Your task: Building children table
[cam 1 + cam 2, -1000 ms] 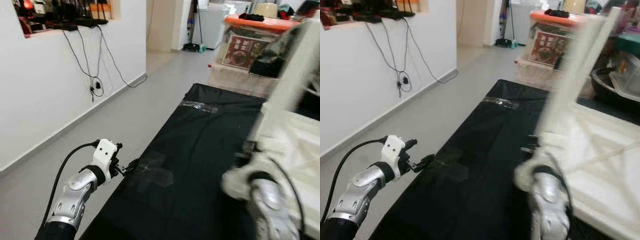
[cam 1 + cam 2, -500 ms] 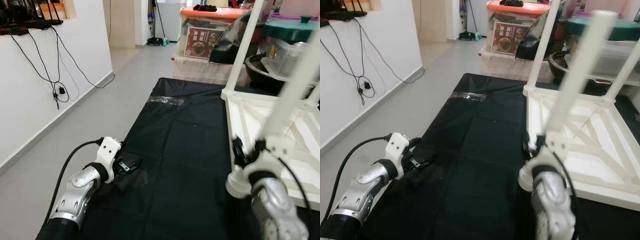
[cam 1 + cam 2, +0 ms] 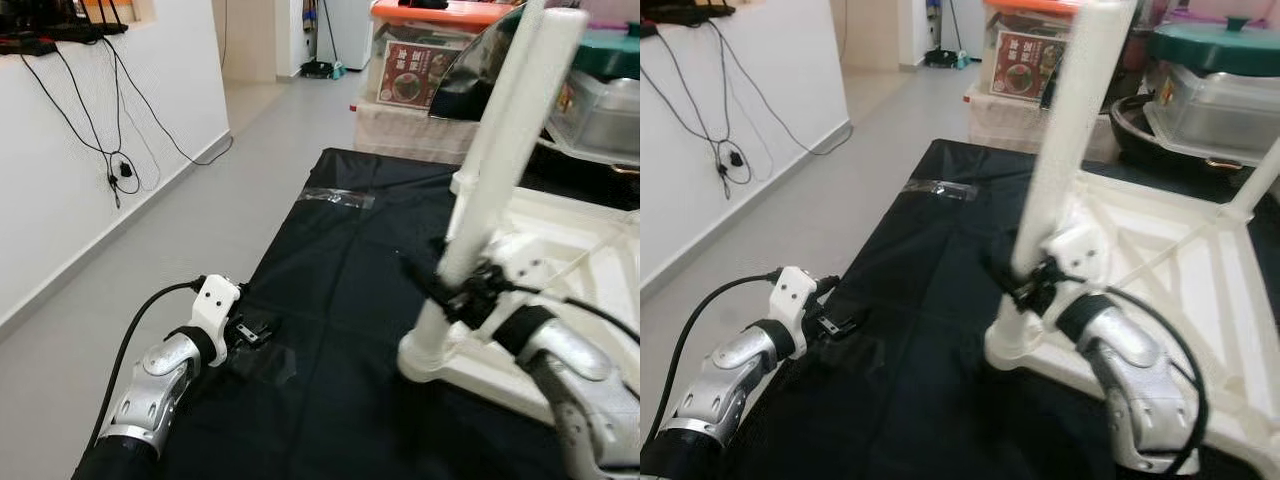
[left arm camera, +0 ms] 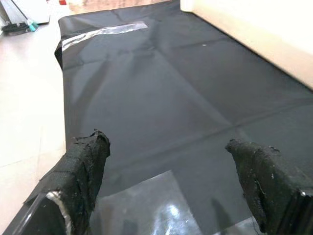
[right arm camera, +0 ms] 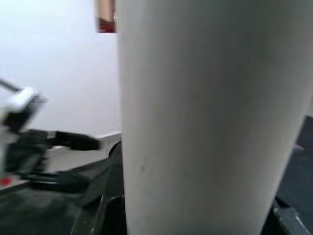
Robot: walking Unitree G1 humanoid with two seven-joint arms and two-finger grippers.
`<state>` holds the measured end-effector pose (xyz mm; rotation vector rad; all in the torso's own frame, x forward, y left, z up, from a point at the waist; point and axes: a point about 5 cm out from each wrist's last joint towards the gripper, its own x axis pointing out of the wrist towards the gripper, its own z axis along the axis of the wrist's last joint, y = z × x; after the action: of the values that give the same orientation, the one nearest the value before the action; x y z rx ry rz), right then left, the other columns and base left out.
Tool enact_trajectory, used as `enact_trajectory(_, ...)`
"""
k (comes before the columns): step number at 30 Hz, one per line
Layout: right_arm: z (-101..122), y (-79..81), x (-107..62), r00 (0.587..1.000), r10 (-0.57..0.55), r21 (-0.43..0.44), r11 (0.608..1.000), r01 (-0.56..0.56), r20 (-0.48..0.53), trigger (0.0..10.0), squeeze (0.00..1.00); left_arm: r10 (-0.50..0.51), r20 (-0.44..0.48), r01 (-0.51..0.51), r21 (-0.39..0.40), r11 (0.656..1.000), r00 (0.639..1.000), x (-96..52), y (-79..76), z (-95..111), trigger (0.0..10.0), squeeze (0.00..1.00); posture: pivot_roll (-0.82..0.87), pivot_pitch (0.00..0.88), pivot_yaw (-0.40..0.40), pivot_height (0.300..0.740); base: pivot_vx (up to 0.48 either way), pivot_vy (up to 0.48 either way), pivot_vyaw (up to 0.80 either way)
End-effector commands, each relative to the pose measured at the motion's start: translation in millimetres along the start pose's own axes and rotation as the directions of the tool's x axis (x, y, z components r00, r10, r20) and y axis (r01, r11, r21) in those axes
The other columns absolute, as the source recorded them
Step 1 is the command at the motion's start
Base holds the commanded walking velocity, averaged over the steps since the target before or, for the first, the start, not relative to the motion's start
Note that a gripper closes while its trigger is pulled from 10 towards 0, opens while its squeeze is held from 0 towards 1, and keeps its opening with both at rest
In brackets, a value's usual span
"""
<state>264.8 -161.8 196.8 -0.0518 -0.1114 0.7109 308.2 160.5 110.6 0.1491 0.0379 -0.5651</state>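
Note:
A white children's table [image 3: 1160, 270] lies upside down on a black cloth [image 3: 370, 260], its legs pointing up. My right gripper [image 3: 455, 290] is at the base of the nearest white leg [image 3: 510, 150], with one black finger on each side of it and closed against it. Seen from the right wrist, that leg [image 5: 195, 122] is very close. My left gripper [image 3: 255, 330] hovers low over the cloth's near left part, open and holding nothing, with its two padded fingers [image 4: 88, 161] wide apart.
A white wall with hanging cables [image 3: 120, 170] runs along the left, with grey floor [image 3: 200, 220] between it and the cloth. Clear tape [image 3: 335, 197] holds the cloth's far corner. Storage boxes [image 3: 420, 80] and a teal-lidded container [image 3: 1220, 60] stand behind the table.
The view has swung right and down, bringing more of the table into sight. My right gripper now sits at the near leg's base, which stands closer in front. The left arm holds still.

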Motion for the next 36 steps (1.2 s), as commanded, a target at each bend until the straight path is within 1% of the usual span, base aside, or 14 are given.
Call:
enact_trajectory(1,-31.5,-20.9,12.3,0.904,-0.396,0.025,0.914,0.405,-0.163,0.0,0.00,0.024,-0.004,-0.024,0.002,1.000,1.000,-6.6,4.9,-2.1,10.0,0.00,0.07,0.000,-0.072,0.740,0.000,0.000,0.00)
enact_trajectory(2,-31.5,-20.9,12.3,0.904,-0.396,0.025,0.914,0.405,-0.163,0.0,0.00,0.024,-0.004,-0.024,0.002,1.000,1.000,-6.6,4.9,-2.1,10.0,0.00,0.07,0.000,-0.072,0.740,0.000,0.000,0.00)
enact_trajectory(3,-41.1,-40.4,4.2,0.706,-0.670,0.005,0.724,0.689,-0.229,0.0,0.00,0.028,-0.007,-0.028,0.003,1.000,1.000,-8.3,5.7,-2.9,10.0,0.00,0.07,0.000,-0.072,0.740,0.000,0.000,0.00)
enact_trajectory(4,-61.9,-51.2,-40.3,0.272,-0.902,-0.045,0.304,0.952,-0.336,0.0,0.00,0.028,-0.008,-0.028,0.004,1.000,1.000,-9.4,5.5,-2.9,10.0,0.00,0.07,0.000,-0.073,0.740,0.000,0.000,0.00)
enact_trajectory(6,-69.5,-42.1,-62.2,0.168,-0.918,-0.074,0.208,0.975,-0.359,0.0,0.00,0.030,-0.007,-0.030,0.004,1.000,1.000,-9.3,5.5,-2.9,10.0,0.00,0.08,0.000,-0.073,0.740,0.000,0.000,0.00)
enact_trajectory(12,-60.2,-19.8,-73.3,0.224,-0.928,-0.096,0.262,0.960,-0.297,0.0,0.00,0.025,-0.006,-0.025,0.004,1.000,1.000,-6.7,5.7,-2.0,10.0,0.00,0.06,0.000,-0.054,0.740,0.000,0.000,0.00)
enact_trajectory(13,-54.6,-15.8,-63.2,0.327,-0.901,-0.041,0.352,0.935,-0.286,9.0,0.00,0.014,-0.005,-0.014,0.006,1.000,1.000,-5.6,4.7,-0.9,10.0,0.00,0.06,0.000,-0.050,0.740,0.000,0.000,0.00)
enact_trajectory(18,-39.6,-10.0,-40.6,0.499,-0.840,-0.002,0.511,0.860,-0.211,10.0,0.00,0.014,-0.005,-0.014,0.007,1.000,1.000,-5.2,5.9,-0.8,10.0,0.00,0.05,0.000,-0.046,0.740,0.000,0.000,0.00)
enact_trajectory(19,-29.9,-10.1,-33.2,0.531,-0.832,-0.002,0.538,0.843,-0.160,10.0,1.00,0.016,-0.006,-0.016,0.007,1.000,1.000,-4.6,6.5,-0.5,10.0,0.00,0.05,0.000,-0.046,0.740,0.000,0.000,0.00)
enact_trajectory(21,-12.4,-19.0,-17.8,0.638,-0.766,0.076,0.633,0.770,-0.078,10.0,1.00,0.014,0.001,-0.014,0.008,1.000,1.000,-1.9,6.6,1.5,10.0,0.00,0.06,0.000,-0.047,0.740,0.000,0.000,0.00)
enact_trajectory(25,2.1,-30.9,-9.6,0.727,-0.687,0.077,0.724,0.686,-0.015,10.0,0.94,0.013,0.005,-0.013,0.010,1.000,1.000,-0.1,6.6,2.2,10.0,0.00,0.06,0.000,-0.050,0.740,0.000,0.000,0.00)
enact_trajectory(26,6.6,-32.9,-6.0,0.801,-0.598,0.081,0.799,0.596,0.003,10.0,0.00,0.015,0.005,-0.015,0.009,1.000,1.000,0.2,6.7,1.9,10.0,0.00,0.06,0.000,-0.056,0.740,0.000,0.000,0.00)
enact_trajectory(29,4.0,-15.5,-4.5,0.981,-0.195,0.010,0.981,0.195,0.009,10.0,0.00,0.023,0.008,-0.023,0.007,1.000,1.000,0.4,5.4,1.4,10.0,0.00,0.08,0.000,-0.069,0.740,0.000,0.000,0.00)
enact_trajectory(36,-23.5,21.6,-3.9,0.982,0.179,0.034,0.984,-0.177,-0.063,10.0,0.00,0.033,0.001,-0.033,0.012,0.999,0.999,-4.8,7.8,-0.9,10.0,0.00,0.09,0.000,-0.071,0.740,0.000,0.000,0.00)
